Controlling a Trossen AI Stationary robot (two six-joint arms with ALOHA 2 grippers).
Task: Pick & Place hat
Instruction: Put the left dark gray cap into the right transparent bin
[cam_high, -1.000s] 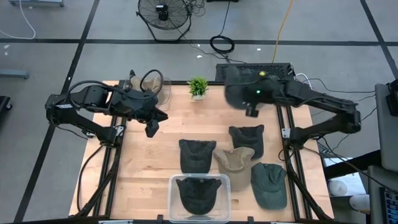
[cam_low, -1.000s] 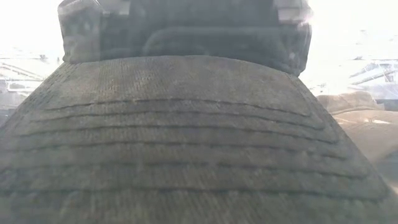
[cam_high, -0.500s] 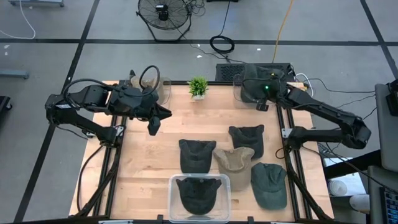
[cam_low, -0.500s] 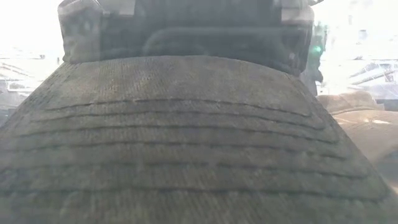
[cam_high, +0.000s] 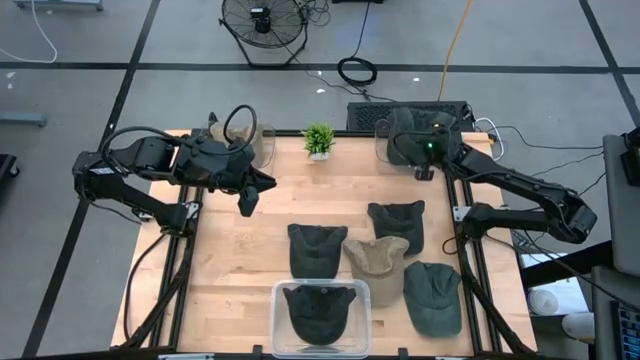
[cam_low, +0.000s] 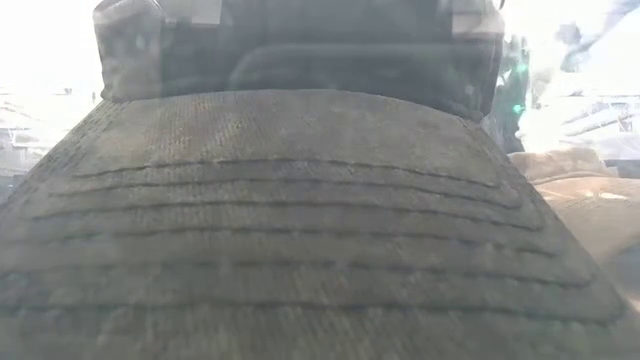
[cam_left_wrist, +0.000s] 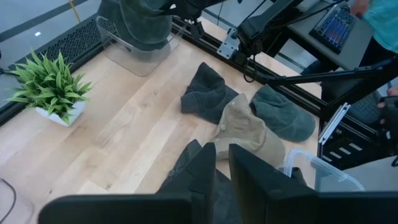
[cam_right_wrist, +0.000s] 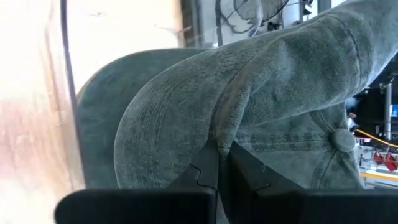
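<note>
Right hand (cam_high: 424, 170) lowered, wooden table (cam_high: 250, 260), grey floor (cam_high: 150, 40)

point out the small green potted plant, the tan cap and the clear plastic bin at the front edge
small green potted plant (cam_high: 318, 139), high view, on its leaves
tan fabric cap (cam_high: 377, 258), high view, on its crown
clear plastic bin (cam_high: 280, 292), high view, on its back left rim
</note>
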